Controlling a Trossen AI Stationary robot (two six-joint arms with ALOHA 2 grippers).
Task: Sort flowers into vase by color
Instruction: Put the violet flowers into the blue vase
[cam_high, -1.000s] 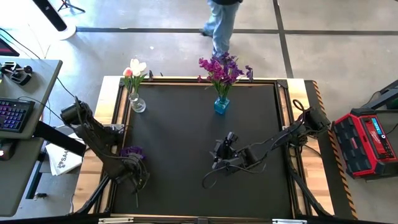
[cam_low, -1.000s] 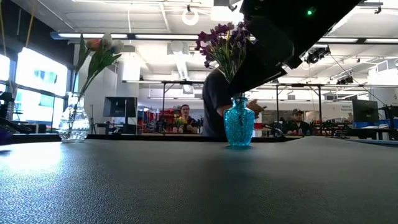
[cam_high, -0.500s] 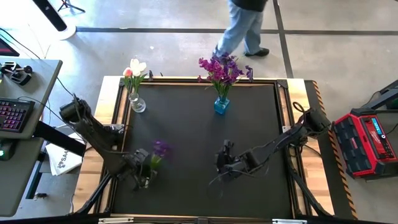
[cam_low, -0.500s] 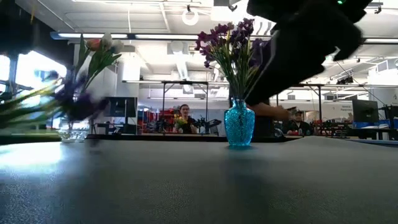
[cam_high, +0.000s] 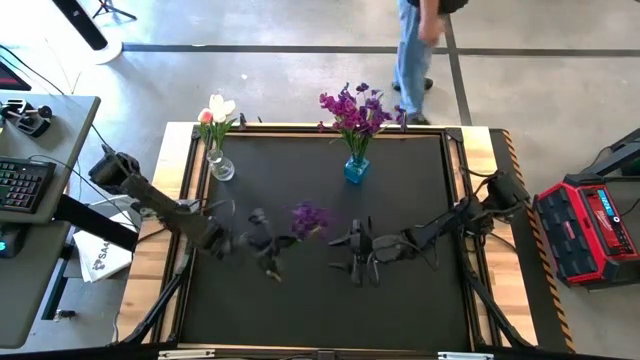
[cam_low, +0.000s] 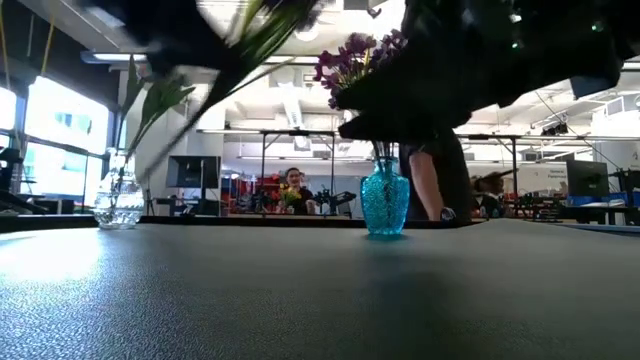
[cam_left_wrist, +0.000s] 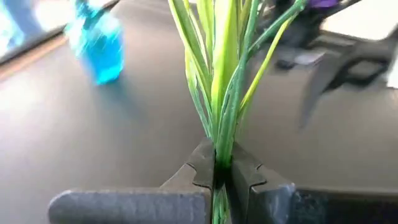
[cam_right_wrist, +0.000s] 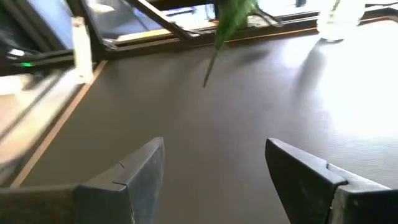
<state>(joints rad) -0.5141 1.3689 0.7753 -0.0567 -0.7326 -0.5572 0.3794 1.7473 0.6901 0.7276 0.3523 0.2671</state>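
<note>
One purple flower (cam_high: 309, 217) now mid-table.

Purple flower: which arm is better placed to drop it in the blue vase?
Probably the right, as its arm is nearer the blue vase. The left gripper is shut on the purple flower by its stem, mid-table, below the blue vase. The right gripper is open and empty, so using it would mean a handover.

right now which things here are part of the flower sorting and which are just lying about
Part of the job:
purple flower, clamped in the left gripper
blue vase of purple flowers
clear vase of tulips
right gripper, open near mid-table

Just lying about:
red case
keyboard
</note>
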